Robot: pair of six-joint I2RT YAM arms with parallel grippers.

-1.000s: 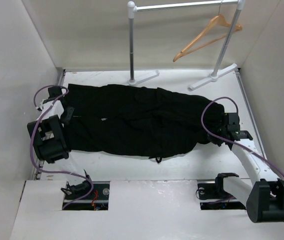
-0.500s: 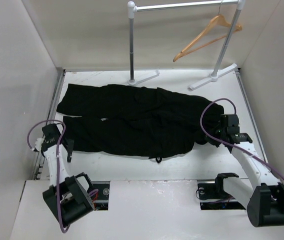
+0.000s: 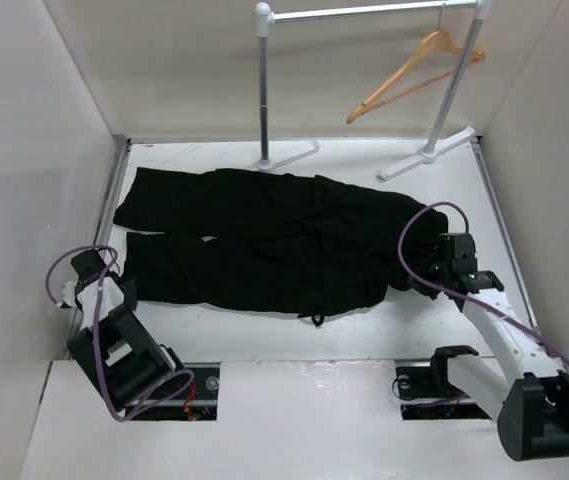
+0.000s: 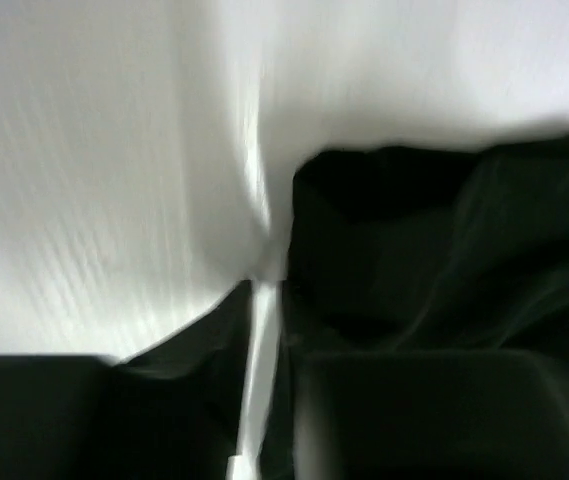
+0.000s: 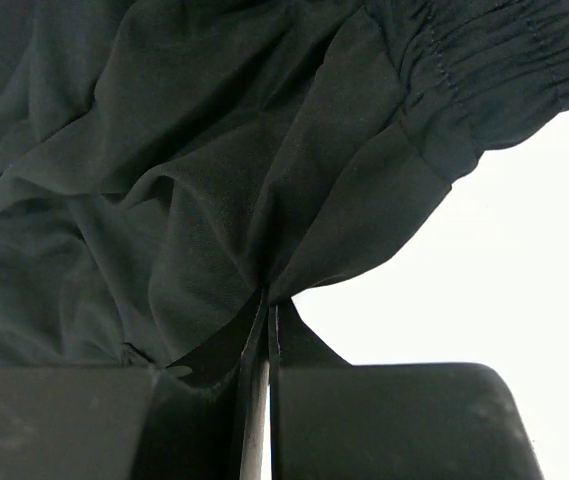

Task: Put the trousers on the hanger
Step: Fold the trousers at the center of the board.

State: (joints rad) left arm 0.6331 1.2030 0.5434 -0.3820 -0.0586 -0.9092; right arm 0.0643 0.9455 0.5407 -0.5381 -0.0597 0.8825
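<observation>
The black trousers (image 3: pixel 264 245) lie flat across the table, legs to the left and waist to the right. My right gripper (image 3: pixel 430 272) is shut on a fold of cloth near the elastic waistband (image 5: pixel 484 60), and its tips pinch the fold (image 5: pixel 267 296). My left gripper (image 3: pixel 92 268) is near the table's left edge, just left of the near leg's cuff. In the blurred left wrist view its fingertips (image 4: pixel 267 275) look nearly shut with nothing between them, and the black cloth (image 4: pixel 434 230) lies just to their right. The tan wooden hanger (image 3: pixel 414 75) hangs on the rack at the back right.
The silver-and-white clothes rack (image 3: pixel 264 90) stands at the back, with its feet (image 3: pixel 289 155) on the table behind the trousers. White walls close in the left, right and back sides. A strip of bare white table (image 3: pixel 264 330) lies between the trousers and the arm bases.
My left arm has drawn back from over the leg ends at the far left to the near left edge. The trousers' left end now shows uncovered. The right gripper has kept its hold and barely moved.
</observation>
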